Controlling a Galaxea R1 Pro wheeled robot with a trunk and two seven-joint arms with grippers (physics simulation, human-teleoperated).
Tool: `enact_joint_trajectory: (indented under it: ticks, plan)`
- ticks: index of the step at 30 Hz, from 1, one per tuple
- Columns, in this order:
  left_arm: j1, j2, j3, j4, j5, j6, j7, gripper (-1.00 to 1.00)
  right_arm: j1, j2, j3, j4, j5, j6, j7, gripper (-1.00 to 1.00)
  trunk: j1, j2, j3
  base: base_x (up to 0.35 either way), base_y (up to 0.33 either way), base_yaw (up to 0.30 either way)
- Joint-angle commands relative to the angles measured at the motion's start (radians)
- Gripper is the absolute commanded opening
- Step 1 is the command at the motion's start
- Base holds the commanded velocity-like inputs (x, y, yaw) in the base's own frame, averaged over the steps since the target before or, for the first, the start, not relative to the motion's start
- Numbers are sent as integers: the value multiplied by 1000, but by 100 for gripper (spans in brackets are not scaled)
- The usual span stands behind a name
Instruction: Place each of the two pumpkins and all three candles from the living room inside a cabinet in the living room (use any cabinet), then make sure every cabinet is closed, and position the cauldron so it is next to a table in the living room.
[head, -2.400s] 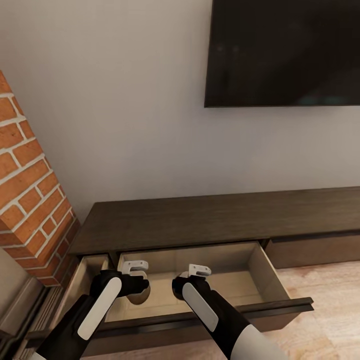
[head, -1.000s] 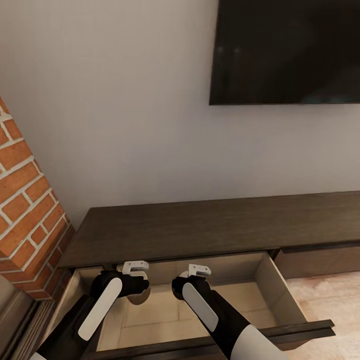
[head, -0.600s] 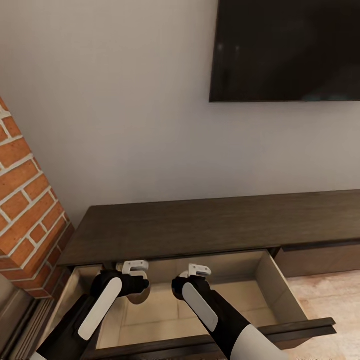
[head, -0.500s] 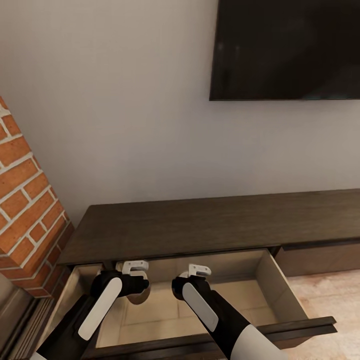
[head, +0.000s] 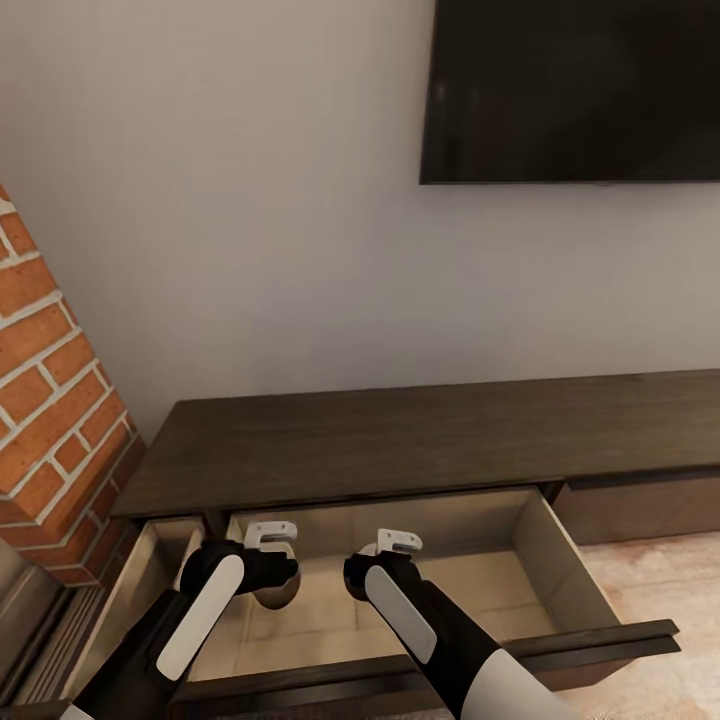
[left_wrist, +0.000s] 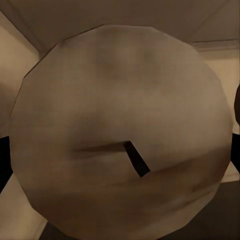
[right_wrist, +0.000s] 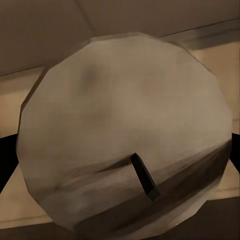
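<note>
Hovering side by side in the head view over the pulled-out drawer (head: 575, 585) of the long dark cabinet (head: 420, 450): left gripper (head: 270, 548) and right gripper (head: 392, 550), both angled down toward the pale wood floor of the compartment. Parked there, by the look of it, so that whatever is let go falls inside the drawer walls and not on the cabinet top or the plank floor (head: 660, 570). Below the left gripper, a rounded beige-brown shape, read as the first candle (head: 276, 592), carried above the drawer bottom and not resting on it. Nothing comparable to make out under the right gripper from this angle. Behind, a black television (head: 570, 90) on the grey wall; at the left, a brick column (head: 50, 390) just beside the cabinet's end, with a second, narrower drawer (head: 150, 570) also standing open there.

Looking along the left wrist: first candle (left_wrist: 120, 135) seen end-on and very close, dark wick (left_wrist: 136, 158) leaning off centre, pale drawer boards behind. Dark slivers at either edge, taken for the fingers (left_wrist: 3, 160), so judged clamped on the candle from both sides.

Looking along the right wrist: second candle (right_wrist: 125, 135), likewise end-on with its wick (right_wrist: 145, 183), black slivers at the sides, drawer wood beyond. Judged clamped on it too. Held upright, wick toward the camera, presumably to set each down on its flat base. No pumpkins or cauldron to report.
</note>
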Motion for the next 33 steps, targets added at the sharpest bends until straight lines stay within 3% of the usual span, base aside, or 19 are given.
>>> enact_joint_trajectory:
  ticks: [1,25,33]
  plan:
    - [-1,1,-3,-1,9,1,11,-100,-1,0,2,-2,-9,-2,-3,-100,4,-8,-4,0,0,0]
    - [-1,1,-12,-2,8,-1,12,-100,-1,0,1,-2,-9,-2,-1,-100,14,-13,-97,0,0,0]
    - [-1,1,-12,-4,8,-1,12,-100,-1,0,1,-1,-9,-2,-1,-100,14,-13,-97,0,0,0]
